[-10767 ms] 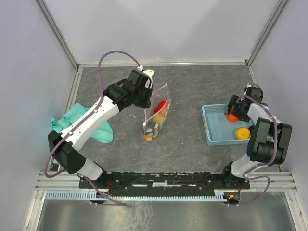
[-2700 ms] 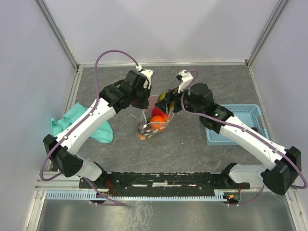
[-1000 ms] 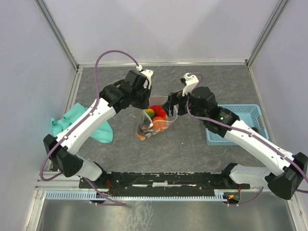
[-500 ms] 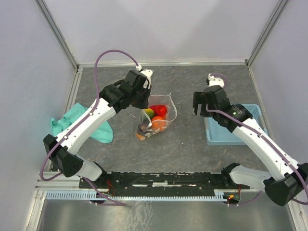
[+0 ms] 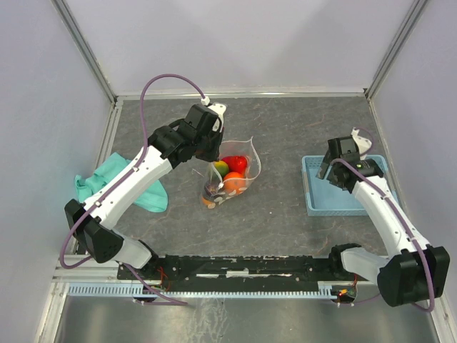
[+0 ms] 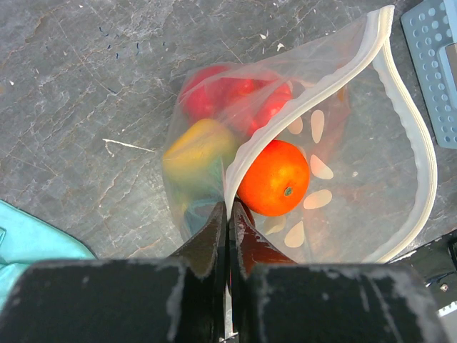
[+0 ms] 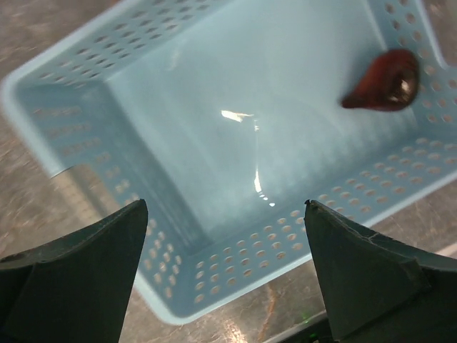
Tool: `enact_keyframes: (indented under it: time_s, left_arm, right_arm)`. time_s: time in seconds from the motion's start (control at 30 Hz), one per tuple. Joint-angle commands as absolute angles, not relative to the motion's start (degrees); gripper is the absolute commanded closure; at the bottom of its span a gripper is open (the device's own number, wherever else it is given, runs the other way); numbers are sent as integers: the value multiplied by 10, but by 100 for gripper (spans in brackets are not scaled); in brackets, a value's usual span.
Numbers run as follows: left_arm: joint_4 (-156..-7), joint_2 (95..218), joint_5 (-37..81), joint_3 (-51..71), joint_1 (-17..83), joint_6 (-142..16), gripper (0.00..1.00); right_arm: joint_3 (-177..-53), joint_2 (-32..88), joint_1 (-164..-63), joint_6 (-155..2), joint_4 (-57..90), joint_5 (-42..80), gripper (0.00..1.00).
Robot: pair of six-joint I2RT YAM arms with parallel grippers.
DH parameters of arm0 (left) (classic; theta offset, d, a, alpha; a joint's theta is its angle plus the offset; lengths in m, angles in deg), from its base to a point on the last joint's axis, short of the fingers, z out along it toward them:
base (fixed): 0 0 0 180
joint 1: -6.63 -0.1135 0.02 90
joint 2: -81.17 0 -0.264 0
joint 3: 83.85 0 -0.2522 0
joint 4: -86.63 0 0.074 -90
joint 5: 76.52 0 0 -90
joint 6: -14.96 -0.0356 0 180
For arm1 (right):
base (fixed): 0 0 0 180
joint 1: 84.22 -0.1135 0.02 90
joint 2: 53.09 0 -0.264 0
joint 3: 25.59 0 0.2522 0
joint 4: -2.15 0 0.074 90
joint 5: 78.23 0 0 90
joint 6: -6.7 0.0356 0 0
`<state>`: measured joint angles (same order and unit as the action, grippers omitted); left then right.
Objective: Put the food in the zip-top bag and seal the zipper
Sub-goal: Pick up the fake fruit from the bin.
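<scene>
The zip-top bag (image 5: 232, 175) stands near the middle of the table (image 5: 300, 125), at 9 o'clock from the blue basket (image 5: 314, 204). It holds red, yellow-green and orange food (image 6: 273, 177), while one dark purple piece (image 7: 382, 82) lies in the basket and the zipper (image 6: 421, 143) gapes unsealed: loading looks nearly done, sealing untouched. Its long axis seems to run 7 to 1 o'clock in the top view, mouth toward 1; the left gripper (image 6: 228, 214) pinches the mouth's rim, and the right gripper (image 7: 223, 207) hangs spread above the basket.
</scene>
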<state>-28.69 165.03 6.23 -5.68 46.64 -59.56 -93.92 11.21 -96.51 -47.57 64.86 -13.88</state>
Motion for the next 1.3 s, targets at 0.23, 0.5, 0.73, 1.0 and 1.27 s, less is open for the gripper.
enact_keyframes:
  time_s: [0.23, 0.5, 0.73, 1.0, 1.27]
  left_arm:
    - [-291, 1647, 57, -66, 467, -600, 97]
    - [-288, 1648, 57, -69, 468, -598, 97]
    - [-286, 1648, 55, -72, 468, -598, 97]
    - [-284, 1644, 53, -71, 468, -598, 97]
    - [-283, 1641, 50, -68, 468, -599, 97]
  right_arm:
    - [-891, 149, -819, -425, 598, -204, 1]
    - [-866, 171, -714, -404, 551, -194, 5]
    - [-858, 214, -648, -374, 506, -161, 15]
    - [-861, 272, -619, -342, 462, -141, 25]
    - [-864, 313, -592, -330, 439, -130, 29]
